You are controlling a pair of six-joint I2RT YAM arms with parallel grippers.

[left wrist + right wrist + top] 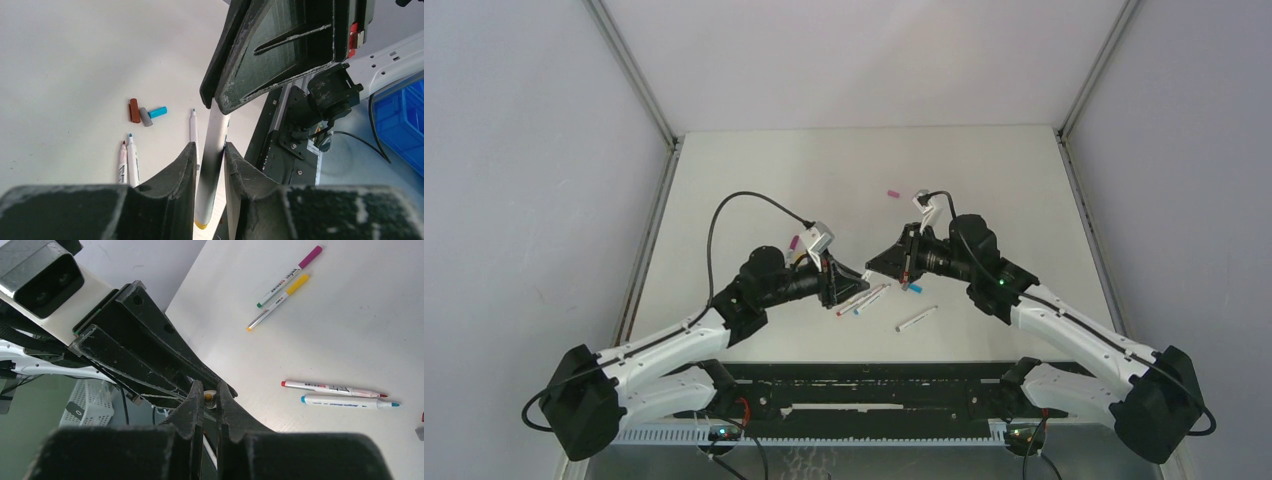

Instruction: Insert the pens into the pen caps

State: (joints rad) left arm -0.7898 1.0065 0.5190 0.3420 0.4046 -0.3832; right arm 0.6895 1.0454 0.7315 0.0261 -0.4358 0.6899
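Note:
A white pen [215, 130] with a yellow end spans the two grippers above the table. My right gripper [209, 385] is shut on its far end, and the pen's yellow tip [209, 396] shows between the fingers. My left gripper [209, 146] stands slightly open around the barrel, with a thin gap beside it. The two grippers meet tip to tip [864, 273]. Below lie a red-tipped pen [122, 162], a blue-tipped pen [132, 160] and one more pen [193, 130]. Dark red [134, 110], grey [145, 116] and blue [158, 112] pen caps lie together.
A magenta-capped pen [290, 275] and a yellow-capped pen [275, 302] lie side by side farther out. A pink cap [892, 194] sits toward the back, a magenta cap [795, 241] by the left wrist. A lone pen [916, 318] lies near the front edge.

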